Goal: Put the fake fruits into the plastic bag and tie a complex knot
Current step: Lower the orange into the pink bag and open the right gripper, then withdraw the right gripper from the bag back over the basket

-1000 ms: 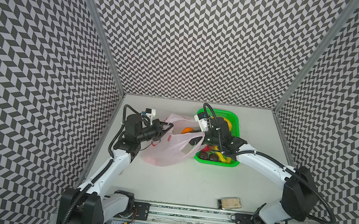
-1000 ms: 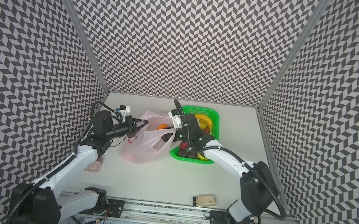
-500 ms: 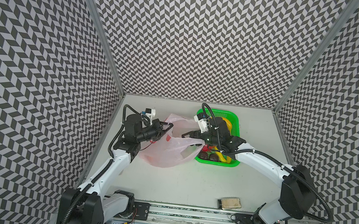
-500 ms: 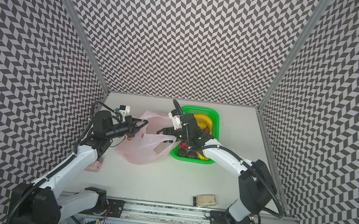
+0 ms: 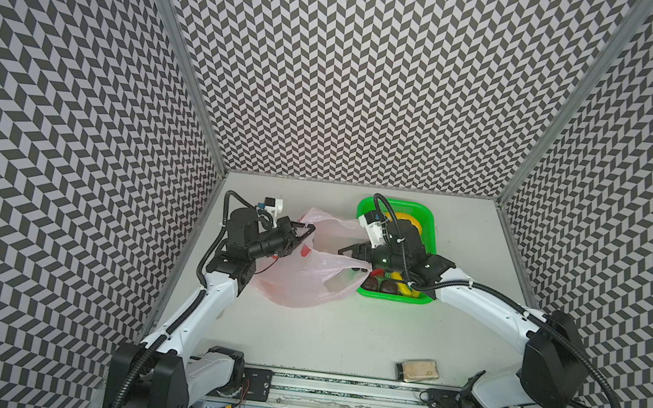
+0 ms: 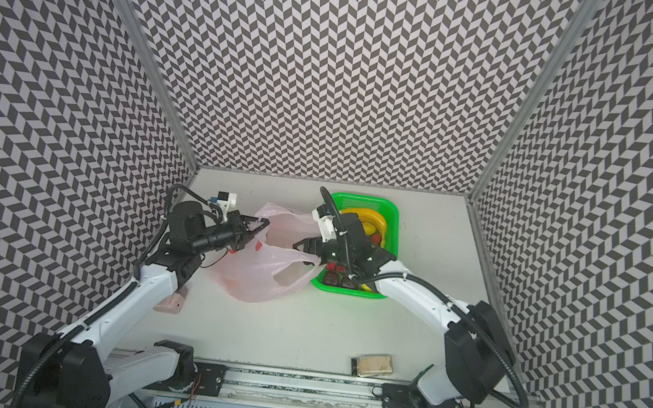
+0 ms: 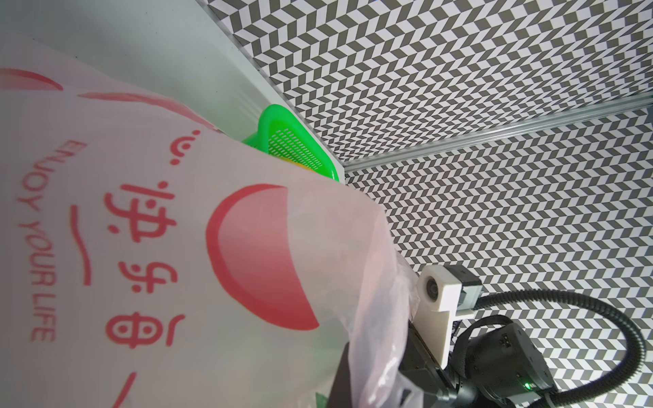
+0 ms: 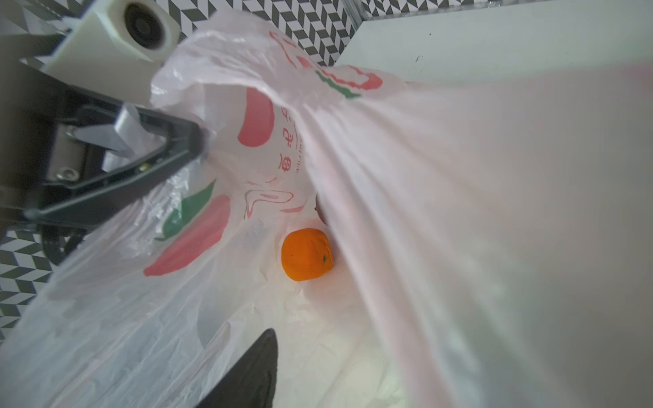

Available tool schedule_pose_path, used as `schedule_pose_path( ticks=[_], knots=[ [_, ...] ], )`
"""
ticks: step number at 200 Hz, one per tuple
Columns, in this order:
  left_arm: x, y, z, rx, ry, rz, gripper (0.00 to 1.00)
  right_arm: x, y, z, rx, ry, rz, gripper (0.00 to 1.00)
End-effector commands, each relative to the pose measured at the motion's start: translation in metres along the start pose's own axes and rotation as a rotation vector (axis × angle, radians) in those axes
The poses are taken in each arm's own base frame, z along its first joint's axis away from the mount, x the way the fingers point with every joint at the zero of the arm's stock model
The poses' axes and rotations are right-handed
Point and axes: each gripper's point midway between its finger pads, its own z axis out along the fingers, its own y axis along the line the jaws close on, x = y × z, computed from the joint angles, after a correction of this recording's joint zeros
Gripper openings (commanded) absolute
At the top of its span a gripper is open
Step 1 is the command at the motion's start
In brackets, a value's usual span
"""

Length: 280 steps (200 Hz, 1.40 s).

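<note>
The pink plastic bag (image 5: 299, 281) lies on the table with its mouth held up. My left gripper (image 5: 307, 228) is shut on the bag's left rim. My right gripper (image 5: 354, 258) stands open at the mouth, and the near handle strip drapes over it. In the right wrist view one dark finger (image 8: 247, 371) shows inside the bag; the film hides the other. An orange (image 8: 306, 259) rests on the bag's floor. Yellow bananas (image 5: 402, 218), a red strawberry (image 5: 377, 271) and dark brown fruits (image 5: 371, 284) stay in the green basket (image 5: 432, 229). No knot shows.
A tan packet (image 5: 417, 371) lies near the front edge on the right. A pink block (image 6: 169, 302) sits under my left arm by the left wall. Patterned walls close in three sides, and a rail (image 5: 337, 386) runs along the front.
A second ago my right gripper held the orange at the bag's mouth. It has let go, the orange now lies inside, and the near rim has sagged. The left gripper has stayed put.
</note>
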Motion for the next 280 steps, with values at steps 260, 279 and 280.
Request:
schedule_pose_path(
  ticks=[260, 279, 280],
  knots=[
    [-0.006, -0.017, 0.003, 0.052, 0.001, 0.041, 0.0, -0.039, -0.062, -0.185, 0.304, -0.199, -0.033, 0.99],
    [-0.006, -0.017, 0.003, 0.052, 0.001, 0.041, 0.0, -0.049, -0.079, -0.197, 0.353, -0.211, -0.011, 0.99],
    [-0.006, -0.017, 0.003, 0.052, 0.002, 0.041, 0.0, -0.049, -0.08, -0.197, 0.356, -0.211, -0.009, 0.99]
  ],
)
